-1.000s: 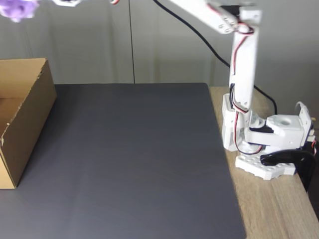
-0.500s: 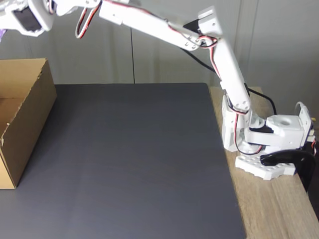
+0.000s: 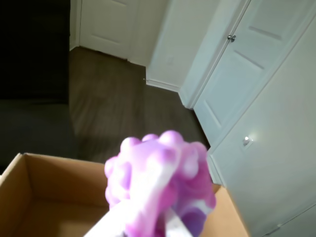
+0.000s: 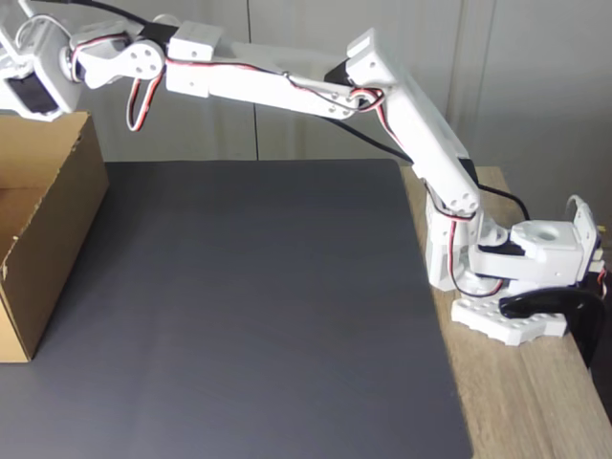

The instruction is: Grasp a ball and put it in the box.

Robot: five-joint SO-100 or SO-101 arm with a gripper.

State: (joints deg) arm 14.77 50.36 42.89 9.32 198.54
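In the wrist view the knobbly purple-pink and white ball (image 3: 160, 182) fills the lower middle, blurred and close to the lens. My gripper (image 3: 148, 222) is shut on it, and its pale fingers (image 3: 111, 224) rise from the bottom edge. Below and behind the ball lies the open brown cardboard box (image 3: 29, 187), so the ball hangs over its inside. In the fixed view the box (image 4: 57, 210) stands at the left edge of the dark mat. The white arm (image 4: 287, 91) stretches from its base up and left, and its wrist (image 4: 33, 81) sits just above the box's rim. The fingertips there are cut off by the left edge.
A dark grey mat (image 4: 249, 306) covers most of the table. The arm's base (image 4: 516, 277) is clamped on the bare wooden strip at the right. Beyond the box the wrist view shows a wood floor (image 3: 118, 108) and white doors (image 3: 256, 74).
The arm has stretched out and come down towards the box. The ball, seen at the fixed view's top left a second ago, has passed beyond its left edge.
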